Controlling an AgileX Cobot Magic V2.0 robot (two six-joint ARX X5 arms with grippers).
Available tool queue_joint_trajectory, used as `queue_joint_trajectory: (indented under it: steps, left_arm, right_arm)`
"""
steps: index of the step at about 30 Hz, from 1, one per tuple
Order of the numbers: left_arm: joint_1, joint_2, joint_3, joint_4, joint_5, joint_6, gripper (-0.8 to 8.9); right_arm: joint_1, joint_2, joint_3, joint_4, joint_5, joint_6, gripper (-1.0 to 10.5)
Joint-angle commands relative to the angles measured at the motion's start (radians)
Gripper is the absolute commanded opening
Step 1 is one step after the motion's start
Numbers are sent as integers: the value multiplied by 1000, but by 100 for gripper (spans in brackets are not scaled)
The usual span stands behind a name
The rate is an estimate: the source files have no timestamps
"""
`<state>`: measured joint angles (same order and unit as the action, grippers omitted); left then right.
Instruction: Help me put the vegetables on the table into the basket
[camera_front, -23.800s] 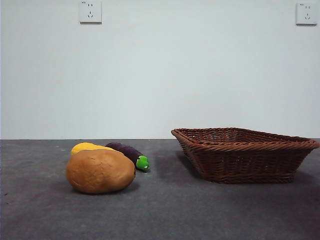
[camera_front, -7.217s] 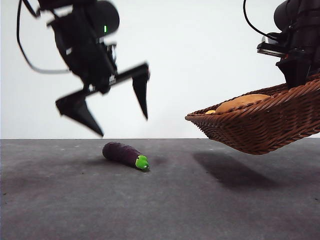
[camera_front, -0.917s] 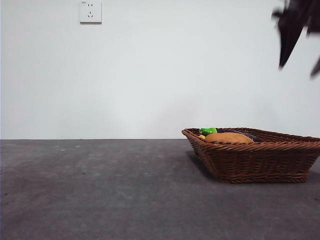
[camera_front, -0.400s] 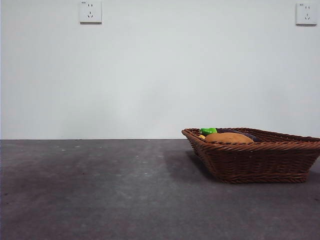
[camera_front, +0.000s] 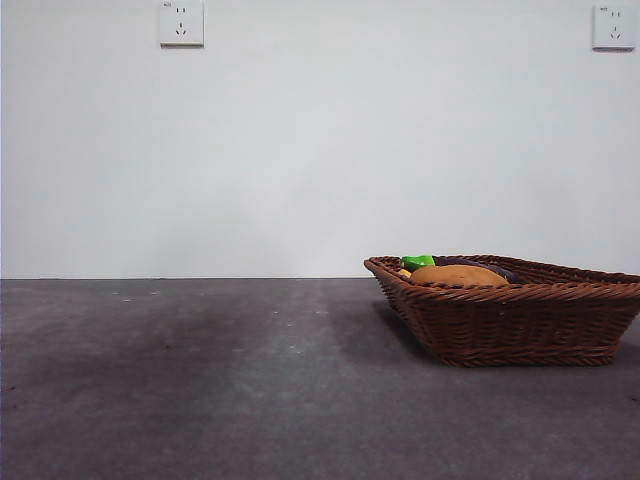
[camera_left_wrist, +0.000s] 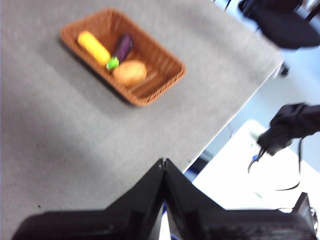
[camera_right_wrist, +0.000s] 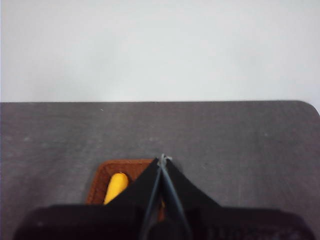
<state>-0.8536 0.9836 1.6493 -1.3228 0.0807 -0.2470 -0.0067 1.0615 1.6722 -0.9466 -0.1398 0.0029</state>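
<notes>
— Grey table looks bare; where's everything?

— All three vegetables lie in the basket near its left edge. Left gripper and right gripper, both closed and empty, hang above.

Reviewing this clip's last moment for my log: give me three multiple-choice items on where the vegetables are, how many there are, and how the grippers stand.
1. Where are the vegetables?
A. Spread on the table
B. In the basket
C. Held by a gripper

2. How many vegetables are visible?
A. One
B. Two
C. Three

3. How do both grippers' jaws stand?
A. Shut, holding nothing
B. Wide open
C. Clamped on the basket's rim

Answers:
1 B: the potato, the yellow vegetable and the eggplant lie inside the basket, on the table.
2 C: the left wrist view shows all three.
3 A: the left gripper and the right gripper each have jaws pressed together, empty.
</notes>
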Motion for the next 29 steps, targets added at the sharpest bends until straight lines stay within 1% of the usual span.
queue_joint_trajectory:
  steps: [1, 3, 6, 10, 15, 17, 20, 23, 25, 27, 28, 29]
  left_arm:
    - [18, 24, -6, 5, -3, 12, -4]
    - [57, 42, -6, 5, -3, 83, -4]
    - [140, 67, -6, 5, -2, 130, -4]
    - [271, 86, -6, 14, 31, 132, -4]
    - [450, 87, -6, 116, 30, 120, -4]
    - [520, 78, -6, 159, 26, 133, -4]
    - [607, 63, -6, 203, 23, 255, -4]
    - [680, 45, -18, 208, 23, 359, -4]
    - [735, 13, -66, 237, 23, 399, -4]
    - [771, -39, -159, 315, 24, 408, -4]
    - [785, -75, -229, 375, 24, 408, -4]
    - [800, -136, -349, 476, 24, 405, -4]
  right_arm:
    - [0, 26, -5, 4, 6, -6, 1]
    - [0, 56, -5, 4, 6, -6, 1]
    - [0, 98, -5, 4, 6, -6, 1]
    - [0, 158, -5, 4, 11, -6, 1]
    - [0, 233, -5, 5, 13, -6, 1]
    - [0, 261, -5, 5, 13, -6, 1]
    - [0, 298, -5, 5, 14, -6, 1]
    - [0, 328, -5, 5, 15, -6, 1]
    - [0, 347, -5, 5, 18, -6, 1]
    - [0, 363, -5, 5, 18, -6, 1]
    - [0, 369, -5, 5, 18, -6, 1]
    - [0, 376, -5, 5, 18, -6, 1]
